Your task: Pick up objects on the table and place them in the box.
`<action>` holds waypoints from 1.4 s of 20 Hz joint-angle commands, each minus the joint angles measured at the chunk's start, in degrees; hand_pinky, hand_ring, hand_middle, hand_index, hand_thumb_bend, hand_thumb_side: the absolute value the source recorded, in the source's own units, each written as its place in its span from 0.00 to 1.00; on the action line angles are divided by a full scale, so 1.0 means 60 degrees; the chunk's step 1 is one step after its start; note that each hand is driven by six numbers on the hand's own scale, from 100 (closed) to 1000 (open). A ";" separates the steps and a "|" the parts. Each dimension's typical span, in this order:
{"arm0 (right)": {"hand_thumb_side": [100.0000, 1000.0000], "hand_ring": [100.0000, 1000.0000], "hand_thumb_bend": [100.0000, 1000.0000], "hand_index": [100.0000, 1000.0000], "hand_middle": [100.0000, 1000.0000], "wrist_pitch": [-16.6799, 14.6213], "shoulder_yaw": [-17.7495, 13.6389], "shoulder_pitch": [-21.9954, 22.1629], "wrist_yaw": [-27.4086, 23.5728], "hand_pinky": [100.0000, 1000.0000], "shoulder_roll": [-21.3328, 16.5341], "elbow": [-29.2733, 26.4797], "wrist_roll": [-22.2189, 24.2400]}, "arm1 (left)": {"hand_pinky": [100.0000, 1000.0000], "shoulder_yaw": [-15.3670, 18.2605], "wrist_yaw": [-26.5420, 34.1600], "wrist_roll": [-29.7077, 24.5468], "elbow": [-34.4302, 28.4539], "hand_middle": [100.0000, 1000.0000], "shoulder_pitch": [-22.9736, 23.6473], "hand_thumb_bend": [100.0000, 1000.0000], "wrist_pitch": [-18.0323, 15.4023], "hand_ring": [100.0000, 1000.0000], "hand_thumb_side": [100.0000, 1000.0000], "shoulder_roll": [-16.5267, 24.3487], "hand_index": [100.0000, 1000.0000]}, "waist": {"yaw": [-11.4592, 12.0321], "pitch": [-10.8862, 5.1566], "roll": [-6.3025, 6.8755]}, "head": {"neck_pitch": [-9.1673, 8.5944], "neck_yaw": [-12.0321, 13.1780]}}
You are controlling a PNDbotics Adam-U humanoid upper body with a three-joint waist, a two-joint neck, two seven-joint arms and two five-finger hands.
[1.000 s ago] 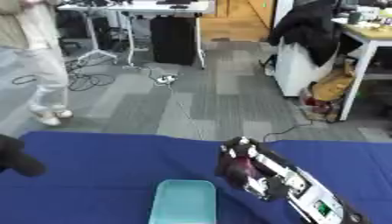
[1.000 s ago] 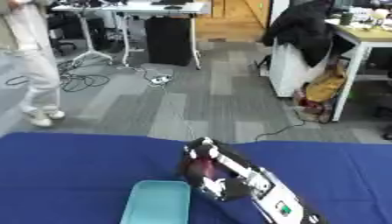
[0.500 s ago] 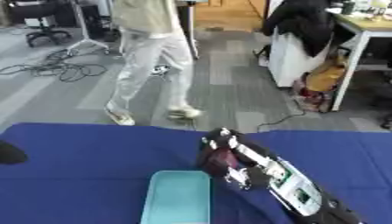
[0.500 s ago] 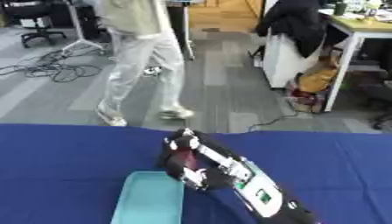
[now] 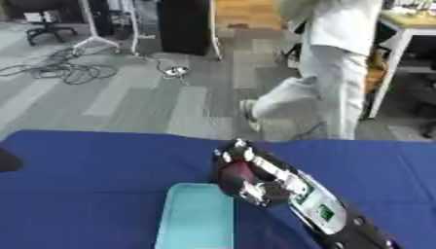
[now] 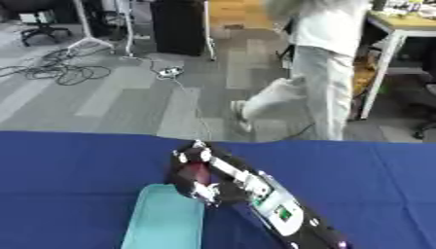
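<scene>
While beside hand [image 5: 247,176], teal box [image 5: 197,219].

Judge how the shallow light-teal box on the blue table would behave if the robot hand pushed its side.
The shallow light-teal box looks thin-walled and plastic, so probably light and apt to slide across the blue tablecloth. Its low, flat shape makes tipping unlikely. The right robot hand, curled round something dark red, sits at its far right corner, so a nudge may turn it.

Bright even indoor light, soft overall blur, faint shadows, no glare
</scene>
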 commanded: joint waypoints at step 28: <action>0.78 0.00 0.01 0.33 0.00 -0.1778 0.0095 -0.0294 0.0681 0.00 0.0189 -0.0050 0.1376 | 0.42 0.0069 0.0295 -0.0134 -0.0140 0.58 -0.0921 0.33 0.0014 0.46 0.81 -0.0460 0.70 | 0.0652 0.0084 -0.0229 | -0.0145 -0.0478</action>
